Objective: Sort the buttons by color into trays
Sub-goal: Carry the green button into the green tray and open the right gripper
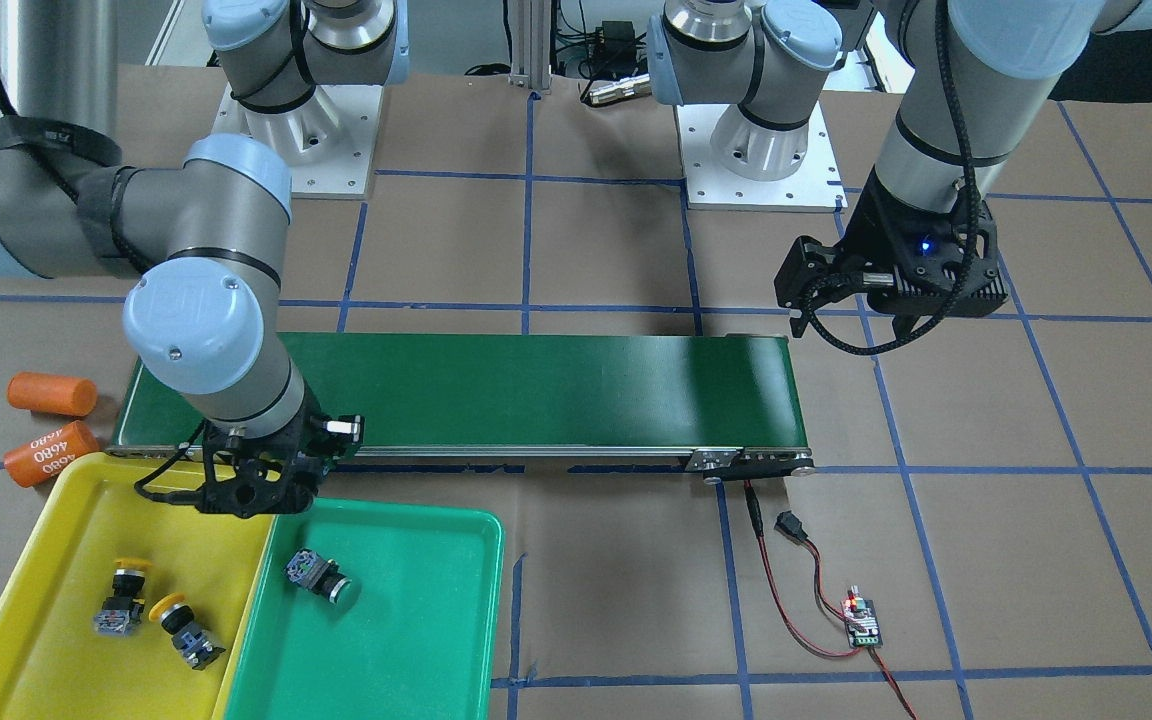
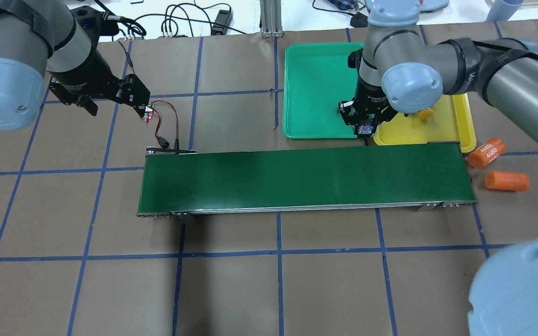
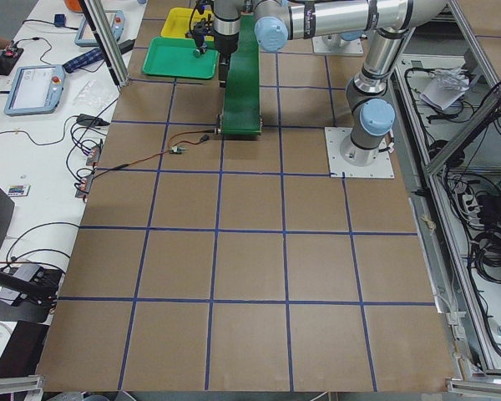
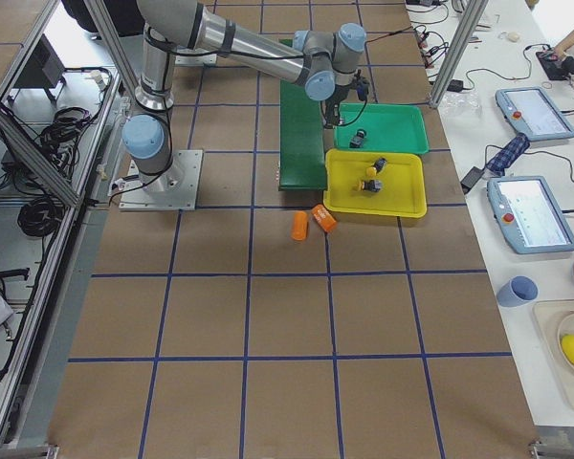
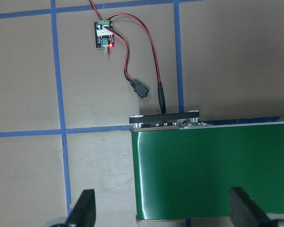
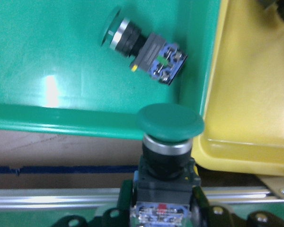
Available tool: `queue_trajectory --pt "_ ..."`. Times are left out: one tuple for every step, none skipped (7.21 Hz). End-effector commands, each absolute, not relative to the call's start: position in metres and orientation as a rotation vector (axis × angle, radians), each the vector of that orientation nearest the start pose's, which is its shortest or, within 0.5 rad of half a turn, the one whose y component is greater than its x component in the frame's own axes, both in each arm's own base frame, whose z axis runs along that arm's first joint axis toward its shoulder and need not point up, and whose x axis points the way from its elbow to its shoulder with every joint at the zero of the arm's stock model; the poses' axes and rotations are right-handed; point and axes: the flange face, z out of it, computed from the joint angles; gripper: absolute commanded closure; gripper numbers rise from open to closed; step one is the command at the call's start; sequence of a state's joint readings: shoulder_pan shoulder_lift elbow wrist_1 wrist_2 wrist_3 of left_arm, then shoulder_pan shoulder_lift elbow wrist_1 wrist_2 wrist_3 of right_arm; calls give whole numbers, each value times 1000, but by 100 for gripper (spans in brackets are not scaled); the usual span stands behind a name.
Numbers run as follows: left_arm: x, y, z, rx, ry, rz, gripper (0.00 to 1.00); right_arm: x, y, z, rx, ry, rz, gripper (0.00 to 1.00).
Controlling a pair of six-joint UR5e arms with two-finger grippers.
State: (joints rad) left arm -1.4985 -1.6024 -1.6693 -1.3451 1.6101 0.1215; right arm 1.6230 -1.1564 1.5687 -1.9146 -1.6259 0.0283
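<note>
The conveyor belt (image 5: 213,175) ends beneath our left gripper (image 1: 891,300), whose fingers stand wide apart and empty. The green tray (image 6: 47,56) and yellow tray (image 6: 246,104) meet just ahead of our right gripper (image 1: 251,490), which clamps a green button (image 6: 169,124). Beyond it, a second green button (image 6: 142,47) lies in green and two yellow buttons (image 1: 124,598) lie in yellow.

A broad desk covered in brown paper (image 2: 231,289) is ruled into squares by blue tape lines (image 2: 279,253). Along one long side of the desk runs a white bench (image 4: 502,67) carrying grey-framed touch-screen pendants (image 4: 526,215). A slanted aluminium post (image 4: 457,50) rises at that edge of the desk. On the desk's opposite side lie black cable bundles (image 3: 484,242). The light is bright and even.
</note>
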Motion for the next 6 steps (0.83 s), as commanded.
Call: queue_trajectory --pt "-92 -519 447 78 3088 -143 0 156 -664 322 -45 3230 -54 74" --pt "-92 -520 445 78 3090 -138 0 157 -672 332 -43 3218 -98 74" --pt "-92 -520 444 78 3092 -134 0 158 -679 339 -43 3213 -154 68" --pt "-92 -520 444 78 3091 -134 0 158 -684 331 -38 3212 -164 14" --pt "-93 -518 446 80 3089 -136 0 157 -684 329 -31 3222 -151 0" --pt "-92 -519 446 78 3089 -138 0 157 -684 329 -31 3224 -146 0"
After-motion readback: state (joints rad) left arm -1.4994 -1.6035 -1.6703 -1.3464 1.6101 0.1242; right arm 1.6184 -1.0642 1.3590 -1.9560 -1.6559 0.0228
